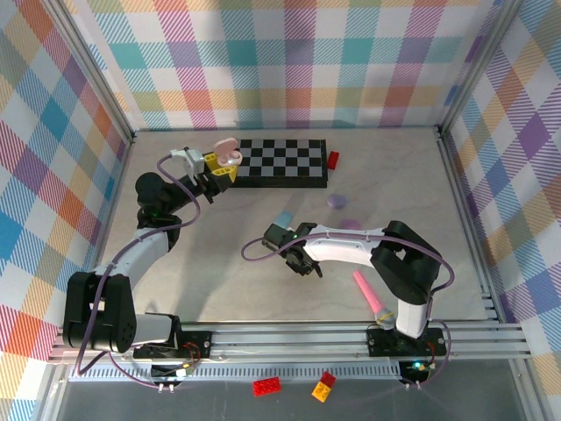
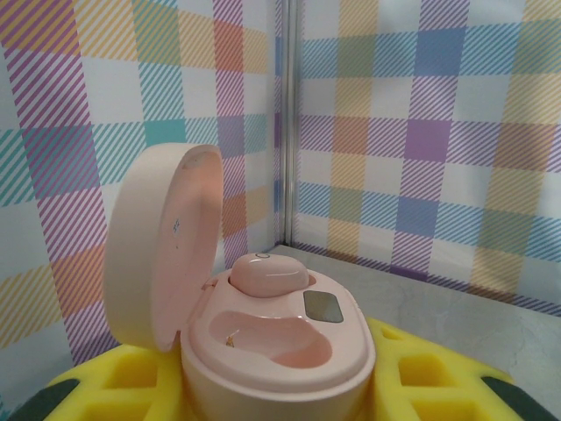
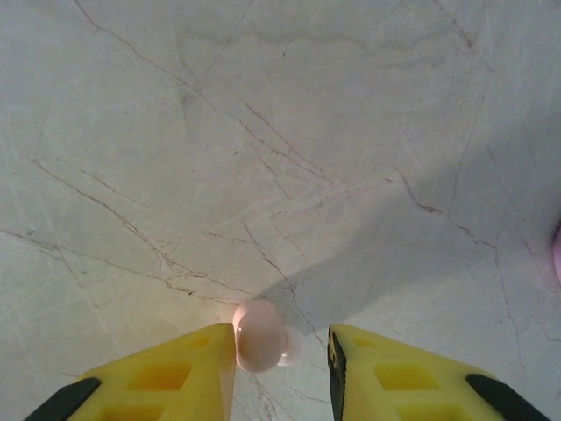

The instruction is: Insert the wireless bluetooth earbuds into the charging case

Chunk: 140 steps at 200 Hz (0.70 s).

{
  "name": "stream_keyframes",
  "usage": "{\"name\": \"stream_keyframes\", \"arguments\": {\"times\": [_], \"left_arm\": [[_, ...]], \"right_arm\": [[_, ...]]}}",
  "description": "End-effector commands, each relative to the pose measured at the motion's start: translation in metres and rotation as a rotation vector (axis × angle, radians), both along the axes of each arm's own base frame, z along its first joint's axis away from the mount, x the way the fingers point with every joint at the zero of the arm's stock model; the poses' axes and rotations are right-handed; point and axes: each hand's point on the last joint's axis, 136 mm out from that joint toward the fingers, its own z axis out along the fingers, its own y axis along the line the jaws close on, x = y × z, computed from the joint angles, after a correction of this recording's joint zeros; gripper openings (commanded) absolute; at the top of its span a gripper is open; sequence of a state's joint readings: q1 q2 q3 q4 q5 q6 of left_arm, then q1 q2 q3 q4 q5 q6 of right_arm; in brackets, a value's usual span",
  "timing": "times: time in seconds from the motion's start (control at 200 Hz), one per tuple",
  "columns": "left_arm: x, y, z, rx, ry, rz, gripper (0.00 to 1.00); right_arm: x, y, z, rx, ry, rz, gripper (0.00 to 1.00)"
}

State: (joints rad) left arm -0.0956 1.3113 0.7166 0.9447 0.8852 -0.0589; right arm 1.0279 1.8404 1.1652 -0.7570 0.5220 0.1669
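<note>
My left end effector [image 2: 276,390] is holding up the pink charging case [image 2: 280,355]. Its lid is up, with one seated earbud [image 2: 267,274] in the far slot and the near slot bare. My right end effector [image 3: 281,340] is part-spread around a loose earbud [image 3: 259,338] on the counter [image 3: 263,132]. The bud touches one finger [image 3: 197,373], with a gap to the other.

Pastel plaid walls [image 1: 289,61] on three sides, metal posts [image 1: 101,79] at the corners; a pale, grey-veined marble bench [image 1: 210,289], evenly lit

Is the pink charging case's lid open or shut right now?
Open: the charging case has its lid swung up, one earbud seated, the nearer slot empty.
</note>
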Motion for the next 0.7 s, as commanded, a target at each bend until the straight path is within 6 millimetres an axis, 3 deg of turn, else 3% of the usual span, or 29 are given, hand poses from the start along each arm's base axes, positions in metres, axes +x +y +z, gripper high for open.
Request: {"name": "stream_keyframes", "arguments": {"times": [0.0,0.28,0.46,0.695], "left_arm": [[-0.009,0.001,0.013,0.005,-0.063,-0.008,0.35],[-0.010,0.000,0.013,0.005,-0.061,-0.011,0.35],[-0.010,0.000,0.012,0.010,-0.059,-0.012,0.35],[-0.011,-0.007,0.006,0.028,-0.071,-0.002,0.35]], "right_arm": [[-0.003,0.000,-0.006,-0.022,0.029,0.011,0.31],[-0.003,0.001,-0.012,-0.036,0.040,0.011,0.28],[-0.001,-0.001,-0.012,-0.038,0.039,0.004,0.20],[0.001,0.003,0.008,0.086,0.012,-0.048,0.17]]}}
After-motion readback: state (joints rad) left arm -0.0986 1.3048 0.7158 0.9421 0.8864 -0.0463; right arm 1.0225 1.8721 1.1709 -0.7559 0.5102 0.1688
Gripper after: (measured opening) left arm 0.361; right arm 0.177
